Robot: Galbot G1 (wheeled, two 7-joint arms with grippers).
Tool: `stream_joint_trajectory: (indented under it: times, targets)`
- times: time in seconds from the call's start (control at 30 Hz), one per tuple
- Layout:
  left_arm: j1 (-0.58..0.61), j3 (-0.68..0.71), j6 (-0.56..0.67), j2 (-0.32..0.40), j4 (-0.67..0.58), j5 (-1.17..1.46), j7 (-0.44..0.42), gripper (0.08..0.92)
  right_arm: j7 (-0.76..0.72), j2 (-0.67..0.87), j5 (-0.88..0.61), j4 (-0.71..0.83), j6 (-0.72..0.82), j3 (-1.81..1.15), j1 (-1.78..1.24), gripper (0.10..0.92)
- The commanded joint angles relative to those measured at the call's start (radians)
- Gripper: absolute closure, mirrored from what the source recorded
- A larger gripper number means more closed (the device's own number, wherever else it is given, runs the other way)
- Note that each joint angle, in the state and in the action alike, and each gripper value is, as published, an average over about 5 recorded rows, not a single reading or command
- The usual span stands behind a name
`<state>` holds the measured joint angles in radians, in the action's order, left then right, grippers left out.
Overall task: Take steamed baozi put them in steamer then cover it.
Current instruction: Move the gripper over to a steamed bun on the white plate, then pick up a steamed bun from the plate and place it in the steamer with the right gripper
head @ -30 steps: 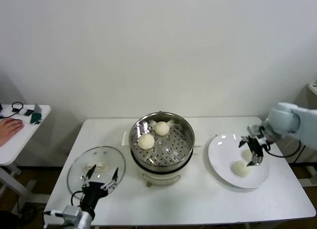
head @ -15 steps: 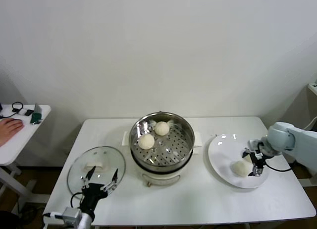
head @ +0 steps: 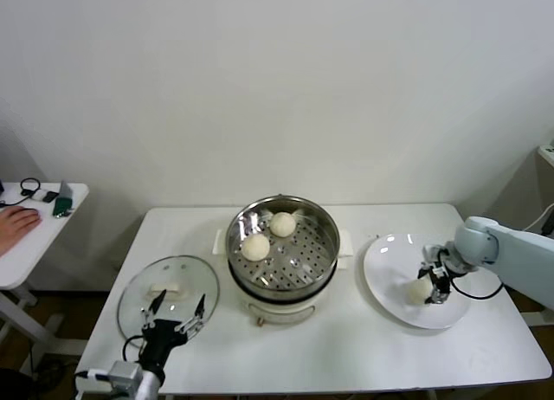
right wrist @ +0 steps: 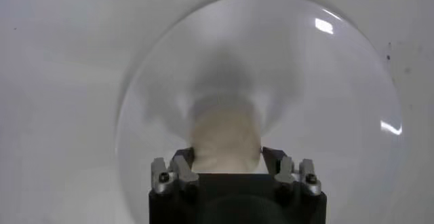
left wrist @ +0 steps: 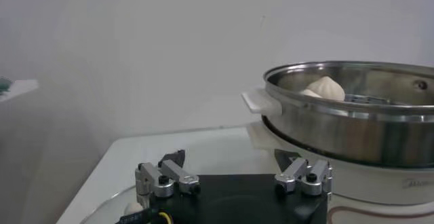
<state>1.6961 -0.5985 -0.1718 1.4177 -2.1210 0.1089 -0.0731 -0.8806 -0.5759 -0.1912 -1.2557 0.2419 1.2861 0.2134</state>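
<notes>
The right claw is down on the white plate with its fingers set either side of a steamed baozi; in the right wrist view the bun fills the gap between them and both fingers seem to touch its sides, so the claw looks closed on it, or all but. The bun rests on the plate, not lifted. Only this one bun shows clearly on the plate (a second may be hidden behind the claw).

Further along the table, well apart from the plate, stands the steamer, open, with two baozi lying in its perforated basket toward the back left.

Beyond that, at the front left, the left claw hangs idle with its fingers apart high above the near edge of the cover, which lies flat on the table beside the steamer.

The step in hand, I judge, is picking up the third bun. Next comes a gentle, firm hold, then a release back onto the plate
</notes>
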Motion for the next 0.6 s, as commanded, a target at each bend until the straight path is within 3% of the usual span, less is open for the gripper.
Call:
stream_joint_trajectory:
  times: [0.03, 0.3, 0.43, 0.6]
  targets:
    - [0.002, 0.0, 0.001, -0.001, 0.0, 0.0, 0.0, 0.177, -0.026, -0.026, -0.013, 0.02, -0.015, 0.011, 0.017, 0.395]
    - [0.005, 0.0, 0.001, -0.004, -0.005, -0.001, 0.0, 0.177, -0.117, -0.045, -0.089, -0.019, -0.152, 0.231, 0.353, 0.431]
    - [0.008, 0.001, 0.001, -0.006, -0.009, -0.004, 0.0, 0.177, -0.153, -0.105, -0.156, -0.044, -0.274, 0.386, 0.621, 0.431]
    - [0.01, -0.001, 0.002, -0.009, -0.012, -0.008, 0.0, 0.177, -0.178, -0.22, -0.126, -0.099, -0.45, 0.422, 0.891, 0.431]
